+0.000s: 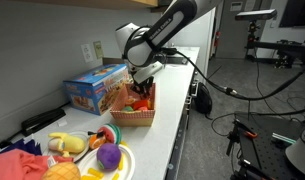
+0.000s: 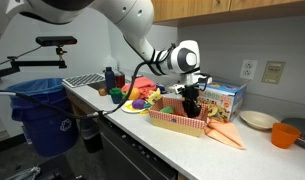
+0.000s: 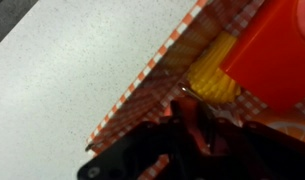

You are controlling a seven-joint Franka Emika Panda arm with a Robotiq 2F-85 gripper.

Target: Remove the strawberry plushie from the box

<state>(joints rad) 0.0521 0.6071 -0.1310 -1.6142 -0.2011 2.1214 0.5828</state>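
The box (image 1: pixel 132 117) is a tan cardboard one with a red-and-white checked print, standing on the counter; it shows in both exterior views (image 2: pixel 180 122). My gripper (image 1: pixel 144 88) reaches down into it (image 2: pixel 192 104). In the wrist view the dark fingers (image 3: pixel 192 140) are close together around something red, the strawberry plushie (image 3: pixel 195 128), which is mostly hidden by them. A yellow toy (image 3: pixel 214 78) and a red block (image 3: pixel 277 50) lie in the box (image 3: pixel 142 85) just beyond the fingers.
A blue printed carton (image 1: pixel 96 88) stands right behind the box. A plate (image 1: pixel 124 165) holds a purple round toy (image 1: pixel 109 155) and yellow toys. An orange soft item (image 2: pixel 228 134), a dish (image 2: pixel 257 120) and an orange bowl (image 2: pixel 285 135) sit on the counter. A blue bin (image 2: pixel 42 110) stands beside it.
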